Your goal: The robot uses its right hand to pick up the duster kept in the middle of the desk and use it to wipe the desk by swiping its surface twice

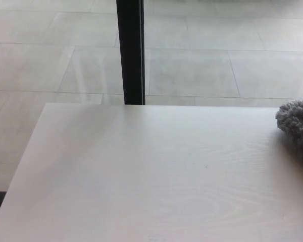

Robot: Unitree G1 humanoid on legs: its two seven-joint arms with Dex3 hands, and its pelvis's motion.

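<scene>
My head camera looks down on a white desk (141, 176) with a faint wood grain. The desk fills the lower part of the view, and its far edge runs level across the middle of the picture. Its left edge slants down toward the lower left corner.

The duster (297, 123) is a grey, fluffy mass at the right border of the view. It lies on the desk surface just inside the far edge. Only its left portion shows; the remainder is cut off by the picture border. A soft shadow sits on the desk directly beside and below it. I cannot tell whether the duster rests flat on the desk or is lifted slightly above it.

Neither of my hands appears in this view. My right hand is outside the picture, so I cannot tell whether it is grasping the duster, clenched or released. My left hand is likewise outside the picture, and its state cannot be told.

Beyond the desk is a floor (207, 65) of large pale grey tiles with thin dark joints. A black vertical post (131, 50) stands behind the far edge of the desk, left of centre, and runs up out of the top of the picture. A small dark patch shows at the lower left, beside the desk's left edge
</scene>
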